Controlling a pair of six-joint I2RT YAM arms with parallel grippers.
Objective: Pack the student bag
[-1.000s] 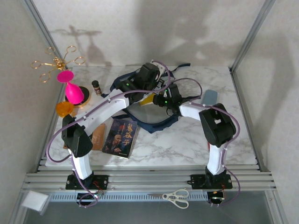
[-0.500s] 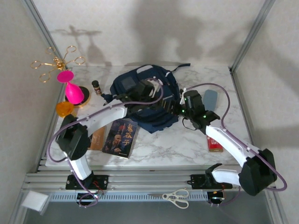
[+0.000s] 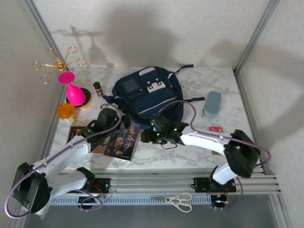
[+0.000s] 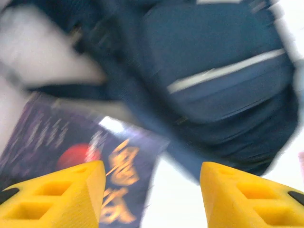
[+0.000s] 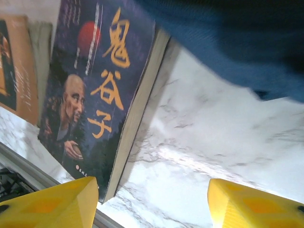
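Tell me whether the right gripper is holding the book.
No. In the right wrist view the right gripper stands open and empty, while the book lies flat on the table beneath it.

From my station I saw a table (image 3: 199, 81) with a white, grey-veined marble top; in the right wrist view the same veined surface (image 5: 204, 133) looked glossy and caught a bright patch of light. The back wall (image 3: 190, 28), left wall (image 3: 19, 99) and right wall (image 3: 282, 90) were pale with a fine textured pattern. Two slim aluminium posts, one at the back left (image 3: 45, 40) and one at the back right (image 3: 254, 35), slanted up out of view from the table's corners. Grooved aluminium rails (image 3: 152, 182) ran along the near edge, with a flat grey surface (image 3: 137, 216) below them. Broad soft shadows (image 3: 137, 21) lay across the back wall, and another on the right wall.
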